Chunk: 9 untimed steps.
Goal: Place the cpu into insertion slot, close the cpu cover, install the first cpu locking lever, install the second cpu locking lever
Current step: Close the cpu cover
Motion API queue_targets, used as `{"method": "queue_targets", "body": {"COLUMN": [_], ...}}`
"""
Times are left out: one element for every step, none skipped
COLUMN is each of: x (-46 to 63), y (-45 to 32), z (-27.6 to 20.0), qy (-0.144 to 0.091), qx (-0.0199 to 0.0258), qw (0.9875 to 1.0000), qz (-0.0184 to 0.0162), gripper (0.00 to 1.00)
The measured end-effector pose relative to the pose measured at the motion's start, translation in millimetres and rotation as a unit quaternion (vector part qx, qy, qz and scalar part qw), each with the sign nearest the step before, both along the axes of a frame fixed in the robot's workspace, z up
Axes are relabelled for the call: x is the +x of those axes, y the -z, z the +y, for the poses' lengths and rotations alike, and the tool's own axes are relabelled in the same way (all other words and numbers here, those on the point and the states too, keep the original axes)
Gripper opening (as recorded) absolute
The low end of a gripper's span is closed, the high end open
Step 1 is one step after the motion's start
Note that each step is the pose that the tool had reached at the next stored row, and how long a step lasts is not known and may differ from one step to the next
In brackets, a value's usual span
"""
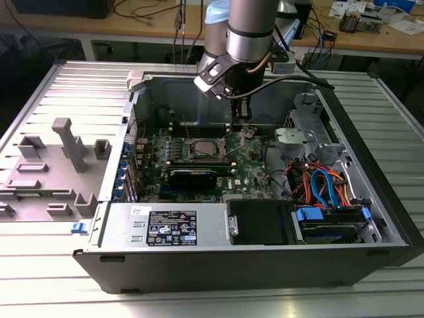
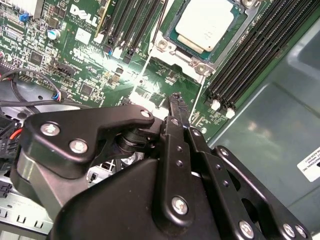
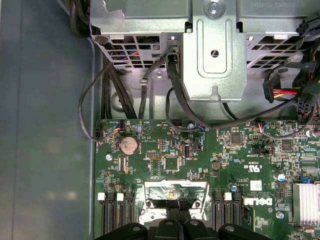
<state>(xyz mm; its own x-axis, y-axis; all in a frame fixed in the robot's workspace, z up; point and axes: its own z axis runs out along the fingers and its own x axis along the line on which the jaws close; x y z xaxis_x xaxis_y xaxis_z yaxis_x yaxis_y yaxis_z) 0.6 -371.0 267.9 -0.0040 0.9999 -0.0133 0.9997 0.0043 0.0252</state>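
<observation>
Second wrist view puts the small silver-topped square cpu (image 2: 207, 25) already seated in the silver-rimmed square insertion slot (image 2: 181, 57), set in from the green motherboard's (image 2: 75, 65) edge. Our black claw (image 2: 175, 102) is drawn narrow, fingers together, at the thin silvery cpu cover (image 3: 150, 192), which looks tilted up. We judge it needs a slow, square push, so the frame drops flat around the chip.

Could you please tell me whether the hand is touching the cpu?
Apart. The second wrist view shows green motherboard between the hand and the cpu, which sits in the insertion slot.
</observation>
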Motion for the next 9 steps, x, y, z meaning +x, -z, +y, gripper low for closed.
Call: {"method": "queue_targets", "body": {"x": [0.0,0.0,0.0,0.0,0.1,0.8,1.0,1.2,1.7], "y": [0.0,0.0,0.0,0.0,0.0,0.0,0.0,0.0,0.0], "z": [0.0,0.0,0.0,0.0,0.0,0.0,0.0,0.0,0.0], "qy": [0.0,0.0,0.0,0.0,0.0,0.0,0.0,0.0,0.0], "qx": [0.0,0.0,0.0,0.0,0.0,0.0,0.0,0.0,0.0], "qw": [1.0,1.0,1.0,1.0,1.0,1.0,1.0,1.0,1.0], "qz": [0.0,0.0,0.0,0.0,0.0,0.0,0.0,0.0,0.0], "gripper": [0.11,0.11,0.11,0.11,0.11,0.11,0.11,0.11,0.11]}}
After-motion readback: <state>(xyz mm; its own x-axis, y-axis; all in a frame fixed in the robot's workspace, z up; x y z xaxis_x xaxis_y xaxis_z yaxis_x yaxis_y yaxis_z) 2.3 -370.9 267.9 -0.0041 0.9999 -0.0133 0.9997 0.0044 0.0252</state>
